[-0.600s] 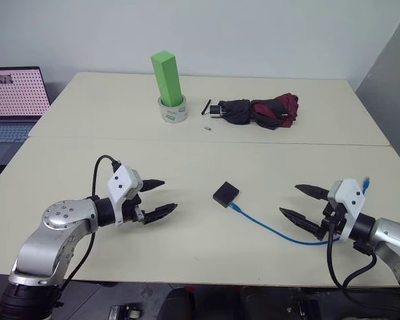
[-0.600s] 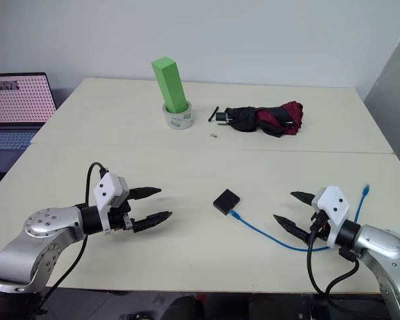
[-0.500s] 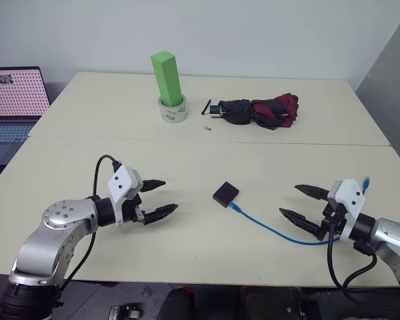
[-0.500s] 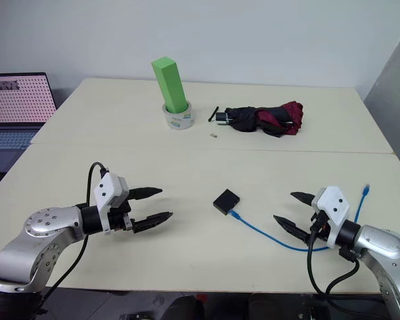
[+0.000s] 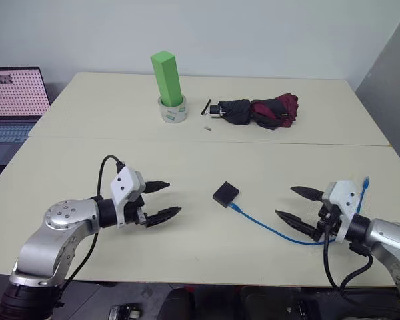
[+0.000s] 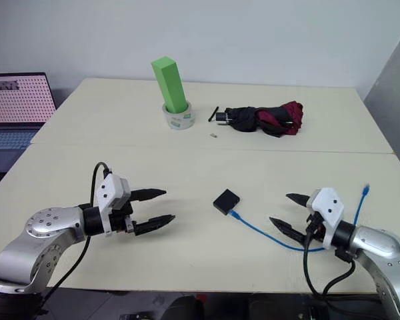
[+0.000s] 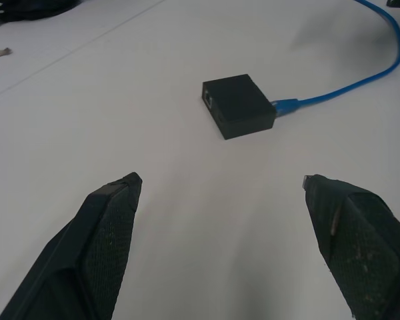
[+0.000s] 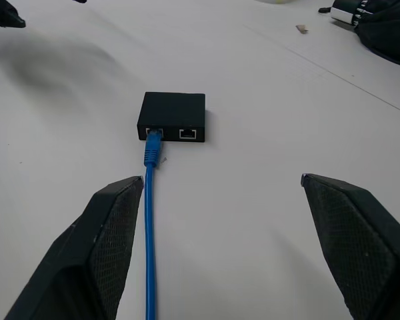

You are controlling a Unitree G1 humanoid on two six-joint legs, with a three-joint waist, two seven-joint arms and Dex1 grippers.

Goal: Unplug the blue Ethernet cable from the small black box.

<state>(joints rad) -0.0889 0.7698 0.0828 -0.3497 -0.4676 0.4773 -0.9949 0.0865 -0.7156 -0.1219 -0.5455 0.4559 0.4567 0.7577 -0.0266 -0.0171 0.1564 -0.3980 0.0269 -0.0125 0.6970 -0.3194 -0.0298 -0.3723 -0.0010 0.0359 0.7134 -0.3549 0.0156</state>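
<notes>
near the middle of the cream table [image 5: 87, 133], small black box [image 5: 226, 194] lying flat with blue ethernet cable [image 5: 273, 230] plugged into its side, looping off toward the right front corner; left gripper [image 5: 163, 199] and right gripper [image 5: 299, 209] flanking it, both empty, jaws spread wide

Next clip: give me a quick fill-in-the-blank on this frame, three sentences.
1. The blue Ethernet cable is plugged into the small black ____.
2. The green block stands upright inside a roll of ____.
3. Both the left tool and the right tool are ____ and hold nothing.

Missing words: box; tape; open
</notes>
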